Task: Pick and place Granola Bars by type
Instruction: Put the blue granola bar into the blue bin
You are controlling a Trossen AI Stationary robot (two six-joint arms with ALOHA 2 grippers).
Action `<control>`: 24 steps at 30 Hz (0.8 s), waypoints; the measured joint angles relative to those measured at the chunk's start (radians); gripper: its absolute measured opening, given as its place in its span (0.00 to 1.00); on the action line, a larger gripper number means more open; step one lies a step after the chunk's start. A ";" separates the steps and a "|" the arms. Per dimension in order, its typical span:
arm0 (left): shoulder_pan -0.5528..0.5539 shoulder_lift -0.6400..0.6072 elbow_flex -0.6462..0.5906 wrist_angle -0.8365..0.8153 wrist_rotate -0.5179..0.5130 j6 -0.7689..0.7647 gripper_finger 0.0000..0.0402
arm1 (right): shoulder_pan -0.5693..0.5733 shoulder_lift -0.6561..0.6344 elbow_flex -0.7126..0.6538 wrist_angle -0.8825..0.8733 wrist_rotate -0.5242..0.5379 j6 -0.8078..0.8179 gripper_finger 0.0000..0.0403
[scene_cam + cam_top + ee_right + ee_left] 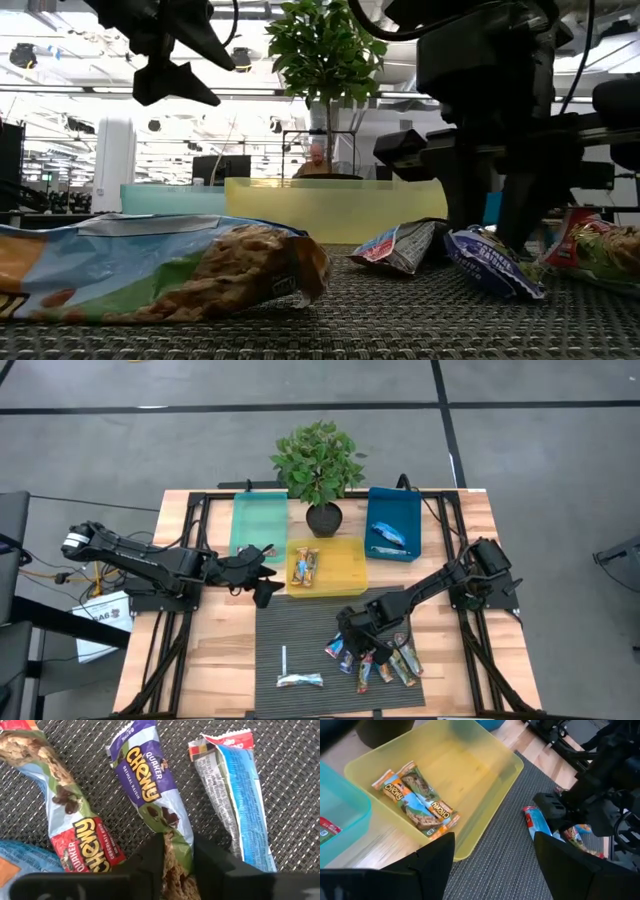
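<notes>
Partway through sorting, the yellow bin [345, 570] held two bars [304, 567], the blue bin [394, 510] some, while the right pincer [176, 851] gripped a purple bar [150, 785] in the pile [375, 660] at five o'clock; the left pincer [492, 855] hung wide, empty.

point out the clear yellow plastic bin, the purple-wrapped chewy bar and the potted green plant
clear yellow plastic bin [485, 795], left wrist view, bare floor of the bin
purple-wrapped chewy bar [150, 785], right wrist view, middle of the wrapper, by the logo
potted green plant [318, 460], high view, centre of the leaves
</notes>
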 joint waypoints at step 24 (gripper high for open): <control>0.000 0.000 0.000 0.004 0.008 0.013 0.66 | -0.032 -0.022 0.186 -0.199 -0.058 0.102 0.16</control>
